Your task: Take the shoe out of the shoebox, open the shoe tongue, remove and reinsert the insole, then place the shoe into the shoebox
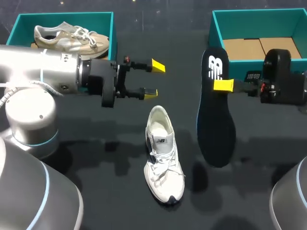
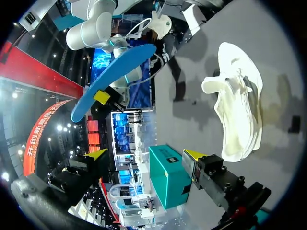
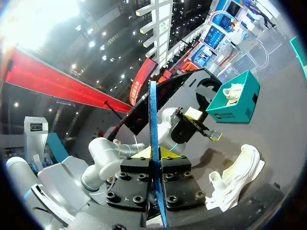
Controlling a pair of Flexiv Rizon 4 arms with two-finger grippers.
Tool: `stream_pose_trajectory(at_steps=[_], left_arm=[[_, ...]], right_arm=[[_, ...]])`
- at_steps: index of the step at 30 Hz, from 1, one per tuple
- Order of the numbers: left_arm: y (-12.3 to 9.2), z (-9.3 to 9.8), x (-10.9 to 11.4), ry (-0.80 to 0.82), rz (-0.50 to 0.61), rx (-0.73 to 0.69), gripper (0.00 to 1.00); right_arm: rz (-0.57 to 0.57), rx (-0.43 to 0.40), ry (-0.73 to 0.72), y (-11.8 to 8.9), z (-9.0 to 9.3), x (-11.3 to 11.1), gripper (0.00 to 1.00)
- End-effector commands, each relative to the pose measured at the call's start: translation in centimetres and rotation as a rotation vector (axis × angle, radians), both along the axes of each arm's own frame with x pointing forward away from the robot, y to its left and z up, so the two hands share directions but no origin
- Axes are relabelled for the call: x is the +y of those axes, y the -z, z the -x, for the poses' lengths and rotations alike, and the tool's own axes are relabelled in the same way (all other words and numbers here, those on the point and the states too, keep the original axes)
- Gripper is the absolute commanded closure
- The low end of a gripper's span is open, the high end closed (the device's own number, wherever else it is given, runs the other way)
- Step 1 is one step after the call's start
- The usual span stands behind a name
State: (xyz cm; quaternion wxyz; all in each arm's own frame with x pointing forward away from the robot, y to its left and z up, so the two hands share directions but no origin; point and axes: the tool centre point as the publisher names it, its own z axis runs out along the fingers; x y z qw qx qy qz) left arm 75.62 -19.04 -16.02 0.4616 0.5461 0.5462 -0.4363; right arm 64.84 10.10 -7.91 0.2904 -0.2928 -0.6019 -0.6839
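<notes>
Only 1 yellow tip of the right gripper (image 1: 223,85) shows from above; the other sits behind the dark insole (image 1: 215,120). The right wrist view shows both fingers clamped on the insole's thin edge, holding it off the table just in front of the right shoebox (image 1: 218,28). That arm covers the box's near right corner; what shows inside is bare cardboard floor. The left arm hides the front of the left shoebox (image 1: 19,21), where 1 beige shoe (image 1: 72,38) lies. The left gripper (image 1: 154,79) hangs spread and empty. The white shoe (image 1: 163,153) lies on the black table (image 1: 110,158), toe toward the robot, out of both boxes.
</notes>
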Motion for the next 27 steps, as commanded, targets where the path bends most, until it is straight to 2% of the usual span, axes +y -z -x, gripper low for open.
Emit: stream_pose_trajectory(at_steps=[1,6,10,12,14,20,24,27], left_arm=[[-0.1,-0.3,0.1,0.010,-0.005,0.001,0.00],[-0.1,-0.3,0.1,0.010,-0.005,0.001,0.00],[-0.1,-0.3,0.1,0.010,-0.005,0.001,0.00],[-0.1,-0.3,0.1,0.010,-0.005,0.001,0.00],[-0.1,-0.3,0.1,0.010,-0.005,0.001,0.00],[-0.1,-0.3,0.1,0.010,-0.005,0.001,0.00],[0.0,-0.2,-0.9,0.054,0.023,0.013,0.00],[0.0,0.0,-1.5,0.056,0.037,0.016,0.00]], right_arm=[[-0.022,-0.003,-0.034,1.0,-1.7,0.6,1.00],[-0.022,-0.003,-0.034,1.0,-1.7,0.6,1.00],[-0.032,0.115,-0.011,1.5,-5.1,0.3,1.00],[-0.047,0.203,-0.016,2.1,-6.7,0.5,1.00],[-0.036,0.201,-0.009,2.6,-7.7,0.5,1.00],[-0.036,0.201,-0.009,2.6,-7.7,0.5,1.00],[-0.036,0.201,-0.009,2.6,-7.7,0.5,1.00],[-0.036,0.281,0.024,3.2,-9.0,0.9,1.00]])
